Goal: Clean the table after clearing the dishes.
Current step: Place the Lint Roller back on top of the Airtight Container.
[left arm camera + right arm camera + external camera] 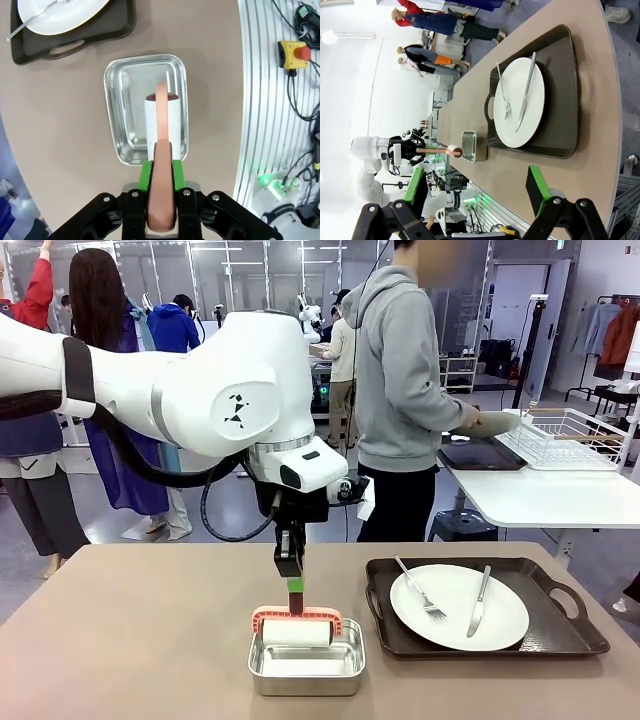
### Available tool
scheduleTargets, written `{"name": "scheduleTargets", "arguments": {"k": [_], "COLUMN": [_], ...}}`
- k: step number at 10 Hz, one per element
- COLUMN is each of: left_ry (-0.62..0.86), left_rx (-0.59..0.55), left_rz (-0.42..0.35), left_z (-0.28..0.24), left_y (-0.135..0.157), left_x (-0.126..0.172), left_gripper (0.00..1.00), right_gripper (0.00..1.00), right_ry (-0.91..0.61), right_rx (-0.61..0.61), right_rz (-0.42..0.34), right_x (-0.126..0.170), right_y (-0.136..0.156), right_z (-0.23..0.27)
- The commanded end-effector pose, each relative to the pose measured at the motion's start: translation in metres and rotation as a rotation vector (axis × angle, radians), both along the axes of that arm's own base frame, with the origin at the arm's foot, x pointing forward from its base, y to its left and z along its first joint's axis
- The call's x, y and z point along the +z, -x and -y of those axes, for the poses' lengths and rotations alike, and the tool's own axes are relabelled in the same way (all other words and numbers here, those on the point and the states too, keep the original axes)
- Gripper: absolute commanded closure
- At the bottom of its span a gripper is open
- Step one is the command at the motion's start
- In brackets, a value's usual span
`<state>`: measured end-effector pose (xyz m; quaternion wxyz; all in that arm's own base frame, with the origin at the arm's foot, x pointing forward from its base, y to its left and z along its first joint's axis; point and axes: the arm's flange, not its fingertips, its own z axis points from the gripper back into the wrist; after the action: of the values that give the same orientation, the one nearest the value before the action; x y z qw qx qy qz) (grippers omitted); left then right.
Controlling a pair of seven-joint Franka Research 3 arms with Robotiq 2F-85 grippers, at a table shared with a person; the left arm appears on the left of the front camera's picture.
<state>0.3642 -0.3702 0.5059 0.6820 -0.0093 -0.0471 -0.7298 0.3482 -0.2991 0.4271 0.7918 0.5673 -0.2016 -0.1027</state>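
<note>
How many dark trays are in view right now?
2. One tray sits on the big table, right of the steel pan, holding a plate, fork and knife. The other tray lies on the white side table beside the wire rack, near the person.

A busy, brightly lit workroom with glass partitions (240, 270) at the back.
Grey floor (200, 525); to the right a white bench (540, 498) carries a wire dish rack (572, 435), a person in a grey hoodie (400, 390) standing at it, a dark stool (460, 525) beneath; garments hang on a clothes rail (612, 332) far right.
</note>
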Motion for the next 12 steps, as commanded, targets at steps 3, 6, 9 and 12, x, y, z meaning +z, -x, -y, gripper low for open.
{"name": "scheduleTargets", "arguments": {"k": [3,6,9,12], "left_ry": [-0.008,-0.003,0.014,-0.008], "left_rx": [-0.007,0.001,-0.037,-0.019], "left_rz": [-0.012,-0.07,-0.124,-0.208], "left_z": [0.011,0.01,0.011,0.005], "left_y": [-0.035,-0.067,-0.101,-0.131], "left_x": [-0.028,-0.049,-0.065,-0.073], "left_gripper": [0.8,0.8,0.8,0.8], "right_gripper": [0.0,0.0,0.0,0.0], "right_ry": [-0.004,-0.004,-0.004,-0.004], "right_rx": [0.005,0.005,0.005,0.005], "right_rz": [0.018,0.018,0.018,0.018], "right_x": [0.001,0.001,0.001,0.001], "right_y": [0.003,0.003,0.003,0.003], "right_z": [-0.001,-0.001,-0.001,-0.001]}}
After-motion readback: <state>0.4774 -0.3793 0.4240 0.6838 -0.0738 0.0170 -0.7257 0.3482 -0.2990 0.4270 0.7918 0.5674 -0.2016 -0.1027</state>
